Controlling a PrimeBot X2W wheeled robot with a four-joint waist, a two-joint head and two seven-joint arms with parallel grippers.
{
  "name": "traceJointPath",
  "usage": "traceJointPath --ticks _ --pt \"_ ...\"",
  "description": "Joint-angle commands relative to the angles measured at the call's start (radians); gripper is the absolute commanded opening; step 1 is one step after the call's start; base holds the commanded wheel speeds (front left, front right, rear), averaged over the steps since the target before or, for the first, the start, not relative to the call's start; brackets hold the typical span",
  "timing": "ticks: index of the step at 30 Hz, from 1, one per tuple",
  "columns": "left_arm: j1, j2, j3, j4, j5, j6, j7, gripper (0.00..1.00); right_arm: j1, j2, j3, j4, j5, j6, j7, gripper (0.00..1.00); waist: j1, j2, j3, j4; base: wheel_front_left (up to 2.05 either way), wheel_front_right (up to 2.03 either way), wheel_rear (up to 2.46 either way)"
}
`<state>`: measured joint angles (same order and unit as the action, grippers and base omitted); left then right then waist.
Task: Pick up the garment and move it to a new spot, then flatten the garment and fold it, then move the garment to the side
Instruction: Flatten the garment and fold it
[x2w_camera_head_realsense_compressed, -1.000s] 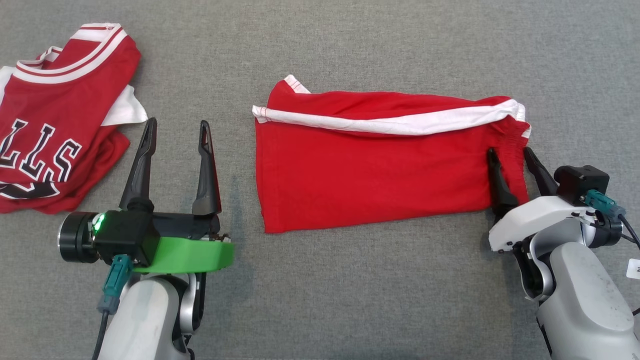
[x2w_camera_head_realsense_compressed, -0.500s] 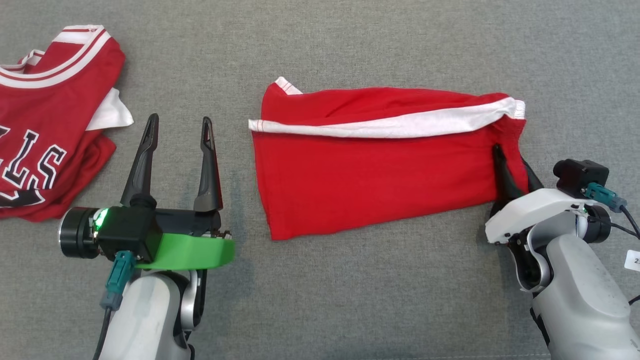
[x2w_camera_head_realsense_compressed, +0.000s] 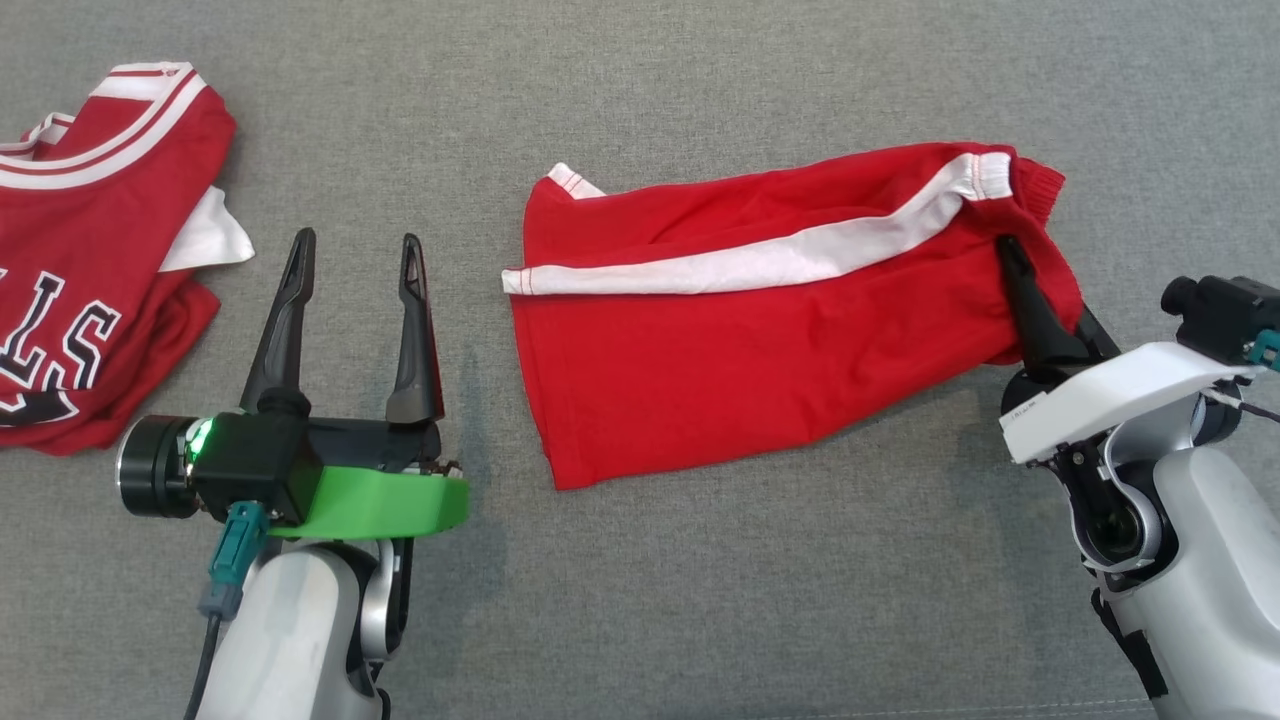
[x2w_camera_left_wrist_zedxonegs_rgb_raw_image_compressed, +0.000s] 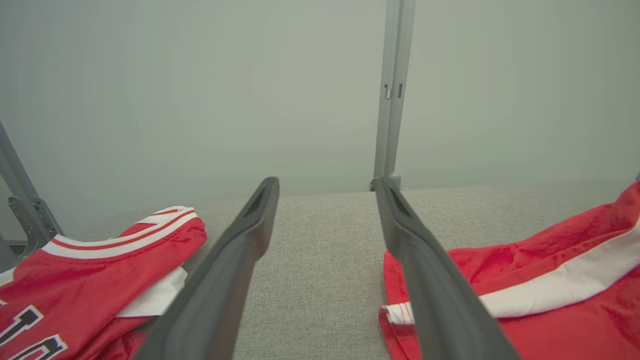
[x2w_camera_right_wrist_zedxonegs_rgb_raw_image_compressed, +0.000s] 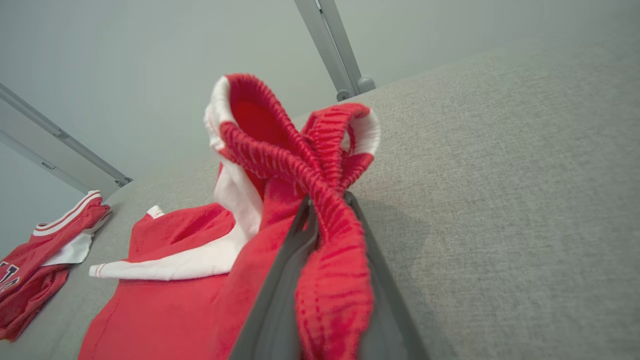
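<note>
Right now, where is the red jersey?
In the head view the red jersey lies at the far left edge, left of the open left gripper and apart from the red shorts.

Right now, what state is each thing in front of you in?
red shorts, waistband end bunched and lifted, rest lying on the grey surface
right tool, shut on the red shorts' waistband
left tool, open, holding nothing
red jersey, rumpled, lying apart at the left
</note>
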<state>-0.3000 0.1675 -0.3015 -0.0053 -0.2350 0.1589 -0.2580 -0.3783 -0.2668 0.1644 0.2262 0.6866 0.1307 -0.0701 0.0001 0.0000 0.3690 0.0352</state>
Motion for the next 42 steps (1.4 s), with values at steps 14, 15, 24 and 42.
traceJointPath --ticks 14,15,24,42 --pt "-0.024 -0.055 -0.034 0.022 0.009 -0.028 -0.007 1.0 -0.057 0.097 0.172 -0.181 0.148 0.0 0.279 0.0 -0.0001 0.0 -0.005 0.113 0.0 0.0 0.0" --pt "-0.025 -0.062 -0.039 0.024 0.01 -0.03 -0.007 1.0 -0.063 0.112 0.181 -0.163 0.156 0.0 0.284 0.0 -0.0001 0.0 -0.004 0.127 0.0 0.0 0.0" --pt "-0.022 -0.094 -0.06 0.038 0.013 -0.043 -0.007 1.0 -0.128 0.165 0.211 0.019 0.093 0.0 0.19 1.0 -0.0001 0.0 0.017 0.196 0.0 0.0 0.0" --pt "-0.012 -0.081 -0.007 0.066 0.035 -0.041 -0.007 1.0 -0.107 0.061 0.278 -0.102 -0.084 0.0 -0.124 1.0 -0.0001 0.0 -0.001 0.102 0.0 0.0 0.0"
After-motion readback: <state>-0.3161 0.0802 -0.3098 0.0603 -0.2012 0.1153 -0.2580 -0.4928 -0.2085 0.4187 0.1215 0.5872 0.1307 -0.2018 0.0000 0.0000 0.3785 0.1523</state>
